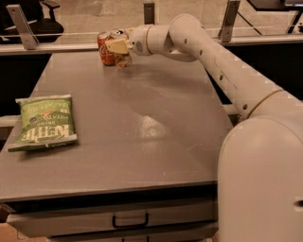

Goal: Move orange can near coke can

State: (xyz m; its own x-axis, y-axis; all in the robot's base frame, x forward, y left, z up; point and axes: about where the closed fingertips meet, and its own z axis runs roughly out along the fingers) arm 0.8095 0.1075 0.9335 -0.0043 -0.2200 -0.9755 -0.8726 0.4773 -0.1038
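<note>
The coke can stands upright near the far edge of the grey table, red with white script. The orange can is right beside it on its right, almost touching, with its silver top showing above the fingers. My gripper is opening around the orange can, its pale fingers across the can's upper half. The can's base is at or just above the table surface; I cannot tell which. My white arm reaches in from the right.
A green chip bag lies flat near the table's left edge. A rail with metal posts runs behind the table's far edge. A drawer handle is below the front edge. My base fills the lower right.
</note>
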